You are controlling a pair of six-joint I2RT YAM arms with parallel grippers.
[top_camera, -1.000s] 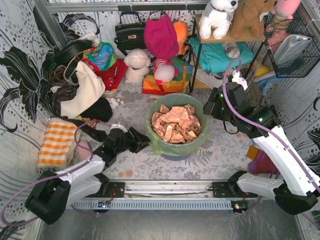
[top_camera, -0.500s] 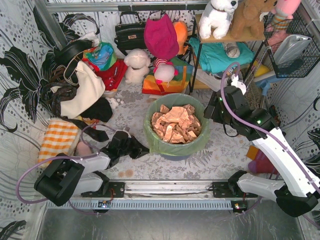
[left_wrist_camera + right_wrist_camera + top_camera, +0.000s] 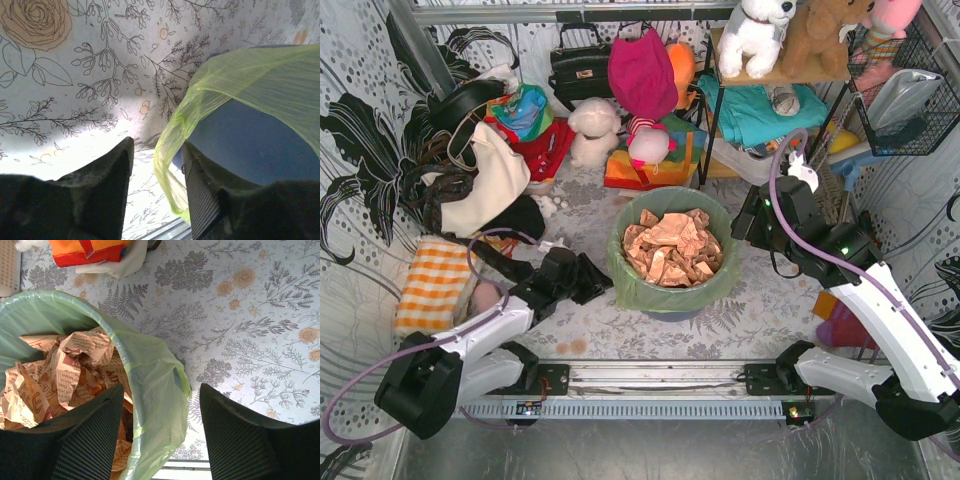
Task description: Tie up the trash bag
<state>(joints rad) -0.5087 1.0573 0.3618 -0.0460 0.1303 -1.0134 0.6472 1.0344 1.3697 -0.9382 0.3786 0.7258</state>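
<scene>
Trash bag [image 3: 638,292] lines the bin [image 3: 250,145], mouth untied, with crumpled paper [image 3: 670,250] showing inside.
Left end effector [image 3: 156,145] is open at the bin's left side. The bag's draped edge hangs in the gap; contact cannot be determined. Right end effector [image 3: 160,388] is open over the bin's right rim, gripping nothing. A handle cut-out is visible near the right end effector, and the bag overhang largely covers the bin wall.
</scene>
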